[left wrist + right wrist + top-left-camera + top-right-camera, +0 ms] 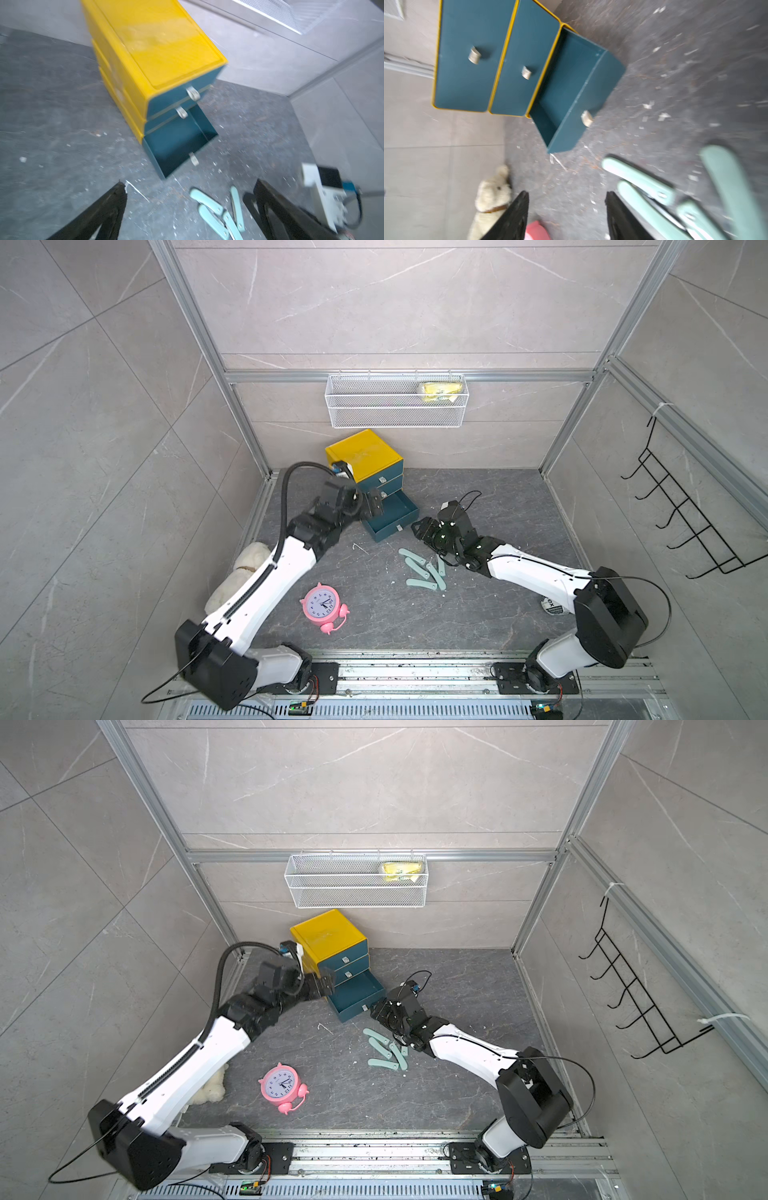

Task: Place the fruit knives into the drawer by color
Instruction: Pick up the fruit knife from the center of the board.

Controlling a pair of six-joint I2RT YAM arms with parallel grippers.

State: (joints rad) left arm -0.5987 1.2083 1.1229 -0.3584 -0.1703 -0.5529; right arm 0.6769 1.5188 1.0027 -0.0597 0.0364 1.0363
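The drawer chest has a yellow case and three dark teal drawers. It stands at the back of the table. Its bottom drawer is pulled out and looks empty; the upper two are closed. Several pale teal fruit knives lie in a loose pile on the table in front of it. My left gripper hovers open at the open drawer's left side, holding nothing. My right gripper is open and empty, between the drawer's front and the knives.
A pink alarm clock lies at front left. A cream plush toy sits at the left edge under my left arm. On the back wall hangs a white mesh basket holding a yellow packet. A black hook rack is on the right wall.
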